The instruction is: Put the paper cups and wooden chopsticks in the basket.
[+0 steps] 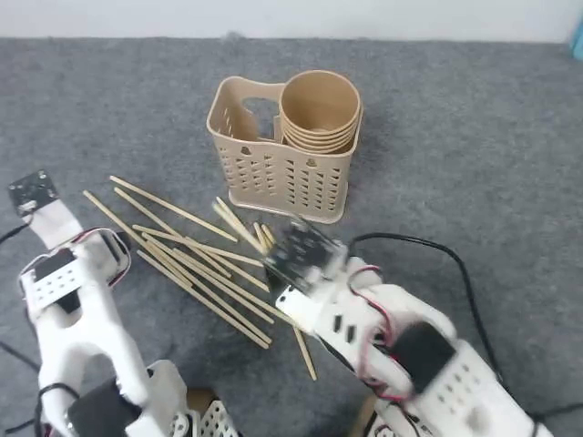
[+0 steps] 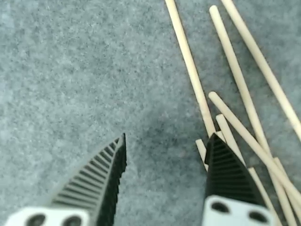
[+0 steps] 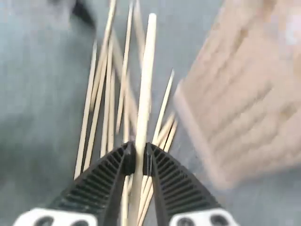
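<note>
A stack of paper cups (image 1: 319,109) stands in the right side of the beige basket (image 1: 273,173). Several wooden chopsticks (image 1: 200,264) lie scattered on the grey carpet in front of it. My right gripper (image 3: 139,153) is shut on one chopstick (image 3: 146,84), which points forward over the pile, with the basket (image 3: 244,103) close beside it. My left gripper (image 2: 168,141) is open just above the carpet at the left end of the pile. One of its fingertips (image 2: 214,141) rests beside the ends of some chopsticks (image 2: 188,66), and nothing is between the fingers.
The right arm (image 1: 401,337) comes in from the lower right and the left arm (image 1: 73,291) from the lower left. One chopstick (image 1: 305,353) lies partly under the right arm. Bare carpet (image 1: 474,164) lies right of the basket and behind it.
</note>
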### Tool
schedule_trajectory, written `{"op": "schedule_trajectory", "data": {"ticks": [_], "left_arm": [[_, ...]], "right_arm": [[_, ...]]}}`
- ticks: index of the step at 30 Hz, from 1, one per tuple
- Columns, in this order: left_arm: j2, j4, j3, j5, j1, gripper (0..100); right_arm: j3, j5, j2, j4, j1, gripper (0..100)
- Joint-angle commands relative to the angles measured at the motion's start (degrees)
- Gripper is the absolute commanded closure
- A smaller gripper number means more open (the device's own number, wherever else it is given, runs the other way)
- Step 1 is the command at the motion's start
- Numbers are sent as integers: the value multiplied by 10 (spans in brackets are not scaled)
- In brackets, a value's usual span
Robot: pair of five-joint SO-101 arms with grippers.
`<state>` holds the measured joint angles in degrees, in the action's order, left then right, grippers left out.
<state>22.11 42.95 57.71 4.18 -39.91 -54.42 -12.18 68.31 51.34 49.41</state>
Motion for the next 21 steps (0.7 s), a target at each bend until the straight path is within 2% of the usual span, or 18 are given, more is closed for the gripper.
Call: {"op": "schedule_trajectory", "data": {"ticks": [1,9,14,18,21], "left_arm": [[3,-2,-26,6,-2,739],[3,-2,-25,6,-2,739],[3,-2,-25,6,-2,739],[3,-2,-25,6,-2,739],[3,-2,-25,6,-2,739]], "right_arm": [[36,-2,63,-125,-38,991],[36,135,28,-448,-73,991],[58,138,-102,-666,-74,991],[164,141,-250,-738,-98,991],[278,141,-376,-737,-121,991]]}}
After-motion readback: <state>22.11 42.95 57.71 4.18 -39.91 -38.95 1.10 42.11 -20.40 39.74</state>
